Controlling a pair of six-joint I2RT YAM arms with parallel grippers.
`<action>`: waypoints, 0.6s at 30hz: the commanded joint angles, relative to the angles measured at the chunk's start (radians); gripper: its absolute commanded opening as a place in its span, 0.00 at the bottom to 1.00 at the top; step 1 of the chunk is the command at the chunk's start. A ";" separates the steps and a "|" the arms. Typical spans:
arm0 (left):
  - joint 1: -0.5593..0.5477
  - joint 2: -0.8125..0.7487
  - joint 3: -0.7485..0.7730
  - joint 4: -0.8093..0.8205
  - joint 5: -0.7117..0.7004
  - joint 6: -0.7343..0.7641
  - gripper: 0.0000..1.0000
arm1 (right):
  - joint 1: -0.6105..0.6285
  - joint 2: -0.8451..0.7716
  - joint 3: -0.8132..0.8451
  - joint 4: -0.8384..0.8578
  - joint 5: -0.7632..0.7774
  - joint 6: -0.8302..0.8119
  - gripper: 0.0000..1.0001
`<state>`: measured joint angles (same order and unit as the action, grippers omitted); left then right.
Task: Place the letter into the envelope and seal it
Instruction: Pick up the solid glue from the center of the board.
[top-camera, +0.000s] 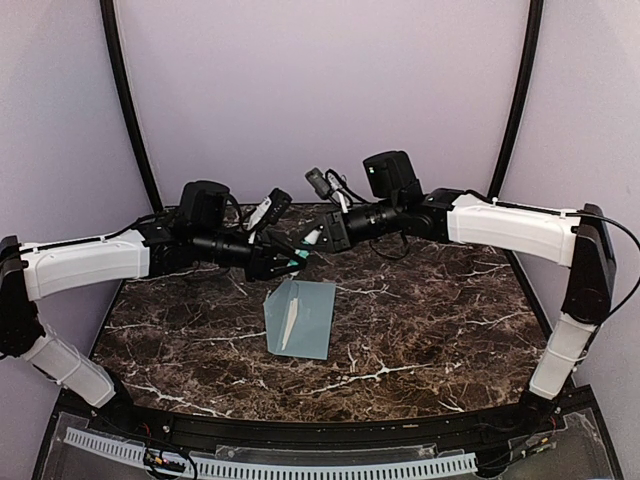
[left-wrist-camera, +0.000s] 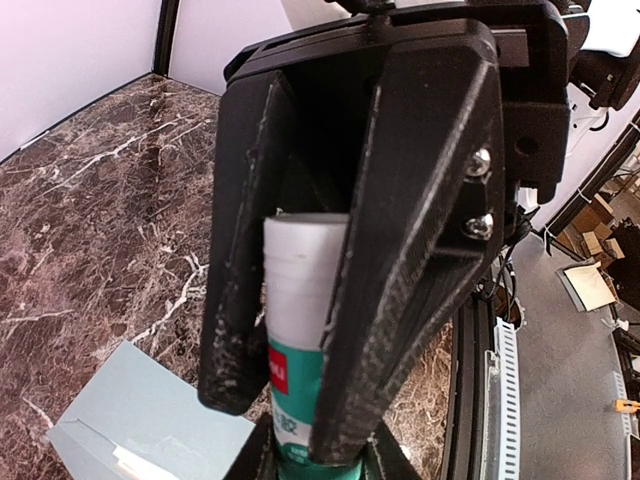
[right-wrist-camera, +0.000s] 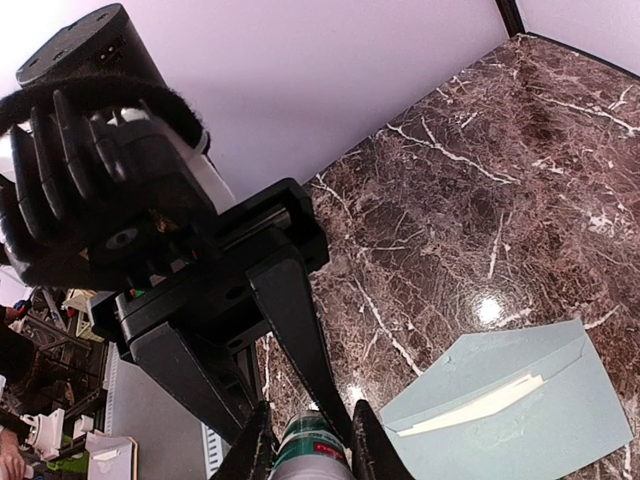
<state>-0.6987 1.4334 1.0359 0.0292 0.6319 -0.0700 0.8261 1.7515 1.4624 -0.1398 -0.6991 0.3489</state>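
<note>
Both arms meet in mid-air over the back of the surface (top-camera: 450, 320), and the glue stick (left-wrist-camera: 300, 290) is bridged between them. The right pincer (right-wrist-camera: 310, 452) is pinched narrowly on the white end of the tube. The left pincer (left-wrist-camera: 285, 410) comes in from the opposite side and has closed onto the green, labelled end, with its black fingers (left-wrist-camera: 235, 310) lying along both flanks of the tube and apparently pressing on it. Why hold it with two arms? My read is that this is an uncapping grip: one arm anchors the body while the other takes the cap, since one arm can't open a stick alone. I can't tell from here which end actually carries the cap. Down below, well clear of the arms, the envelope (top-camera: 305, 318) lies flat near the middle of the surface. Its flap (right-wrist-camera: 500, 355) is folded open and its lighter inside faces up. A thin cream strip shows at its mouth, which looks like the edge of the letter (right-wrist-camera: 480, 405) already tucked in. That layout makes sense, because an open flap lying flat leaves the gumming edge exposed for glue. So insertion looks done and sealing is the job in hand. The risk now is the tube slipping or twisting between the two grips when they pull apart.
</note>
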 joint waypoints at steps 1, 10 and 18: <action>0.001 0.005 0.008 -0.011 -0.015 -0.006 0.17 | 0.010 -0.004 0.038 0.031 -0.002 -0.014 0.20; 0.001 -0.017 -0.007 0.010 -0.038 -0.013 0.06 | 0.005 -0.041 0.010 0.048 0.065 -0.013 0.67; 0.001 -0.038 -0.019 0.019 -0.048 -0.012 0.04 | -0.053 -0.147 -0.135 0.216 0.145 0.116 0.72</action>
<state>-0.6979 1.4342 1.0309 0.0284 0.5884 -0.0776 0.8108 1.6688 1.3869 -0.0746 -0.5903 0.3840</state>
